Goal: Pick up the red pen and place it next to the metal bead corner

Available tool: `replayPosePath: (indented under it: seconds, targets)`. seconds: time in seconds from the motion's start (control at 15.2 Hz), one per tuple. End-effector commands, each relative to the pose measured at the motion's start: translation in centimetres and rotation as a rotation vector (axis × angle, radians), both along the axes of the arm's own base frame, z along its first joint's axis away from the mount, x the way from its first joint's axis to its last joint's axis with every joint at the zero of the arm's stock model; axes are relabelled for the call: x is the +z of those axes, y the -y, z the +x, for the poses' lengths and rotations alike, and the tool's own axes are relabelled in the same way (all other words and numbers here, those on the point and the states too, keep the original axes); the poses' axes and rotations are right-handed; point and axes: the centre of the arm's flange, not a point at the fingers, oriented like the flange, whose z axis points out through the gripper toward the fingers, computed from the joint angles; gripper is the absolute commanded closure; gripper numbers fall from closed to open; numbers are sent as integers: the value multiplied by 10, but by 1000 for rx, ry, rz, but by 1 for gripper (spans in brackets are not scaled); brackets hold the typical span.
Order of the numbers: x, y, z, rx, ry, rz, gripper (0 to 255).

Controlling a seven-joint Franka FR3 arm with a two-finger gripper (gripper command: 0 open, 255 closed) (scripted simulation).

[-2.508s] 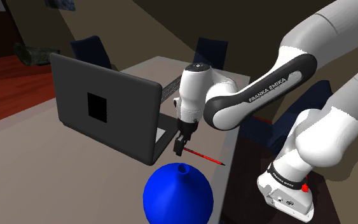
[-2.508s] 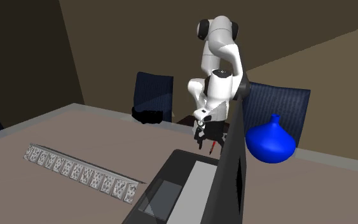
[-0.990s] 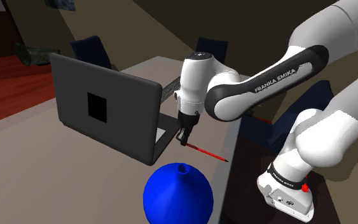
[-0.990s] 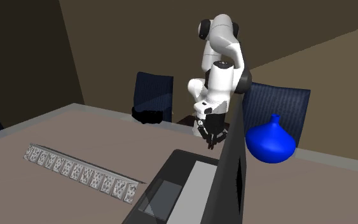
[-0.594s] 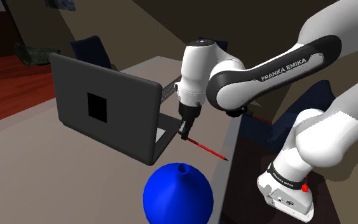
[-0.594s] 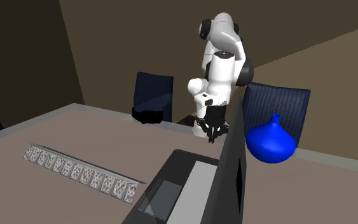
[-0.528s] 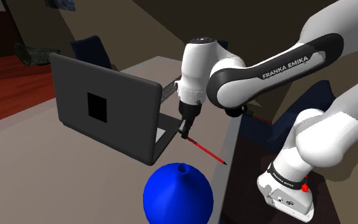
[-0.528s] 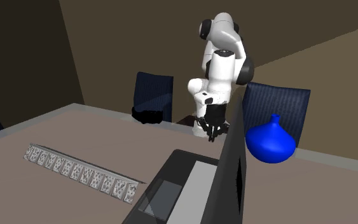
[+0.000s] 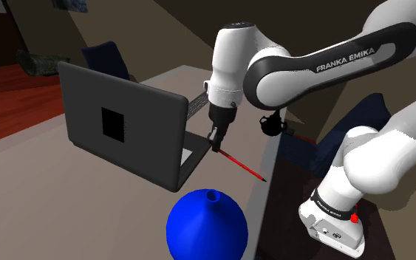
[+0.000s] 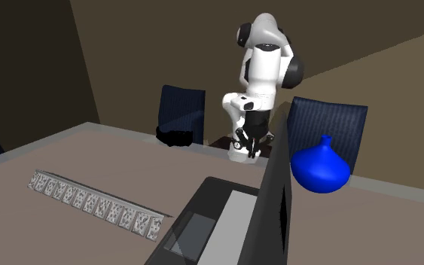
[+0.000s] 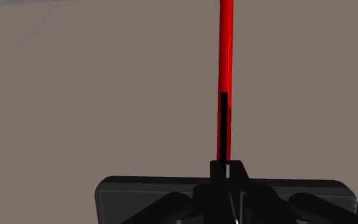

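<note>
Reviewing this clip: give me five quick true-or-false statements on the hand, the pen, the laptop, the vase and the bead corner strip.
1. The hand is shut on the red pen. True.
2. The hand grips the pen at its middle. False: it clasps the pen near one end, and the rest sticks out beyond the fingers.
3. The laptop is closed flat. False: it is open, with its lid raised.
4. The blue vase stands upright. True.
5. The pen lies beside the metal bead corner. False: the pen is in the hand, apart from the strip, which lies on the table.
</note>
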Motion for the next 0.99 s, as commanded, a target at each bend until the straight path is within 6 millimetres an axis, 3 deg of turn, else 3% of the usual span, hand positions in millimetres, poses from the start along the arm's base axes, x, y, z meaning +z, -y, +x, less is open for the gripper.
replayPosePath:
  seconds: [0.0,0.07,0.92]
  targets:
    - [11,0,-1,0,0,0,255]
    - [11,0,-1,0,0,0,255]
    - [11,147,89,0,0,0,255]
